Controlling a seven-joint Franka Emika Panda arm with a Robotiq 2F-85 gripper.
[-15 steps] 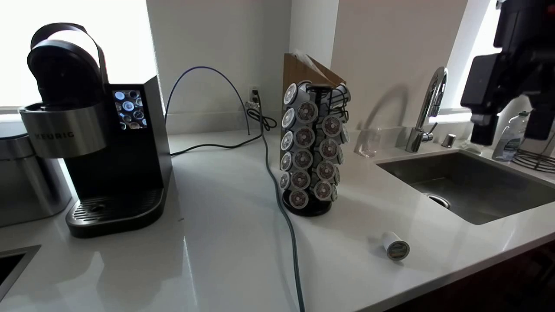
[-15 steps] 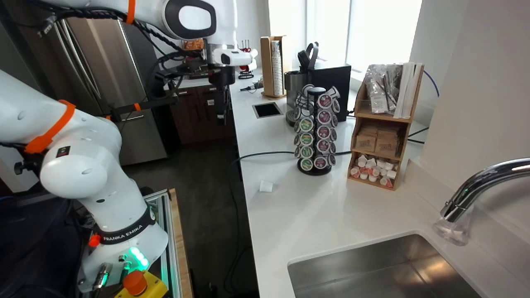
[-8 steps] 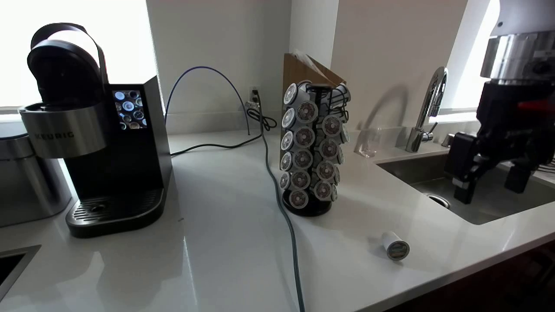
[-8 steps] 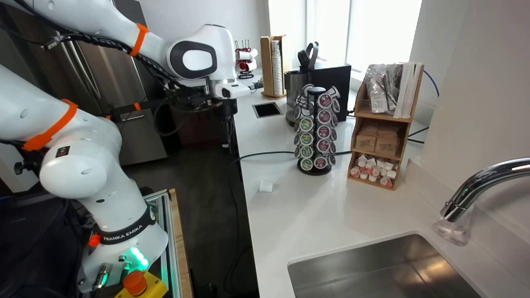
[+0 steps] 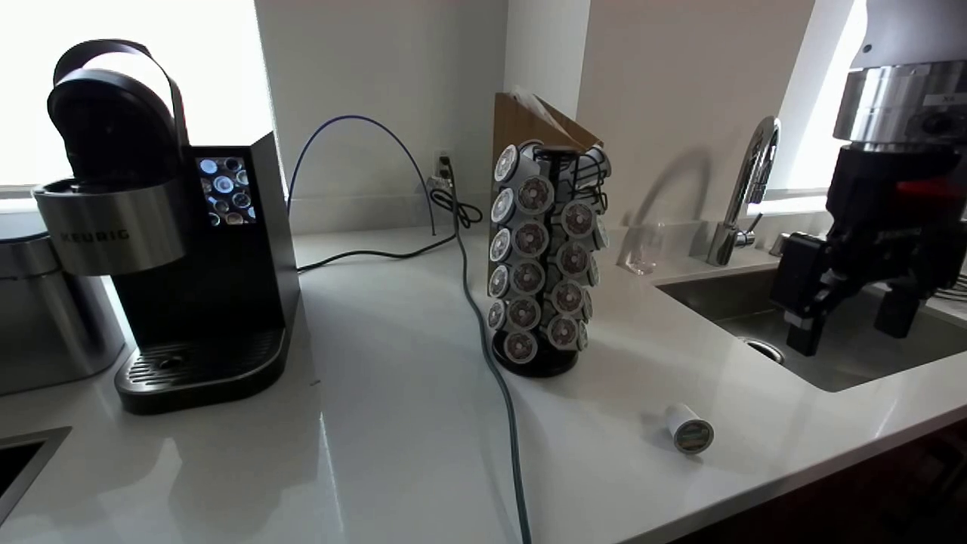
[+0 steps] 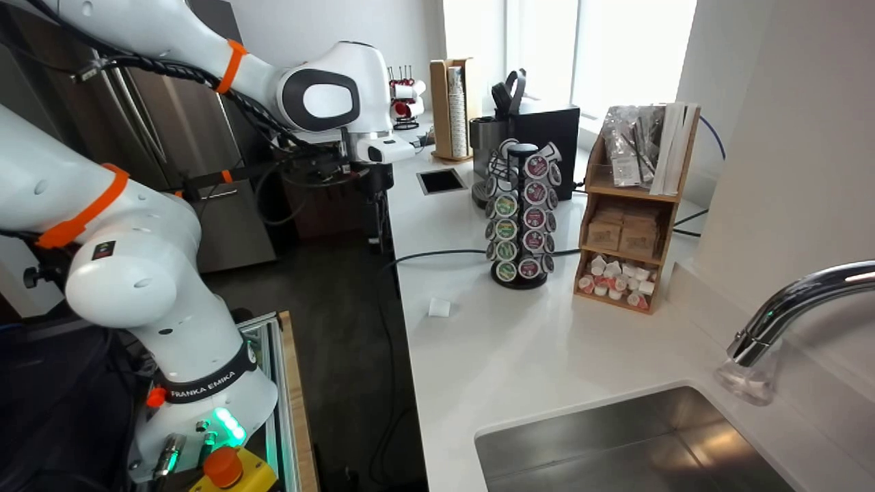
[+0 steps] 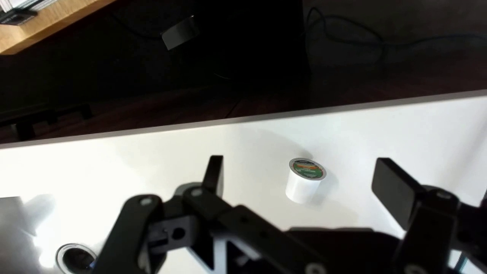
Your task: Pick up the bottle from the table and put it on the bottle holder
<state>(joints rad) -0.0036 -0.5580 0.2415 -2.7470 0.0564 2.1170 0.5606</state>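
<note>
The bottle is a small white pod cup (image 5: pixel 689 431) with a green and orange lid. It lies on its side on the white counter near the front edge, also in an exterior view (image 6: pixel 439 308). In the wrist view the pod (image 7: pixel 304 184) shows between and beyond the fingertips of my gripper (image 7: pixel 298 169), which is open, empty and apart from it. My gripper (image 5: pixel 850 330) hangs above counter height, sink side in this exterior view. The bottle holder is a black upright tower rack (image 5: pixel 538 366) full of pods; it also shows in an exterior view (image 6: pixel 521 282), with wire rings near its top.
A black coffee machine (image 5: pixel 276 227) stands beyond the rack. A wooden shelf box (image 6: pixel 588 232) stands behind it near the wall. A cable (image 5: pixel 498 378) crosses the counter between machine and rack. A sink (image 6: pixel 588 427) with a faucet (image 6: pixel 793 307) lies past the pod.
My gripper has come down from high up and shifted slightly toward the pod. Most of this happened in the earlier half second; it moves little since. The pod and rack have not moved.
</note>
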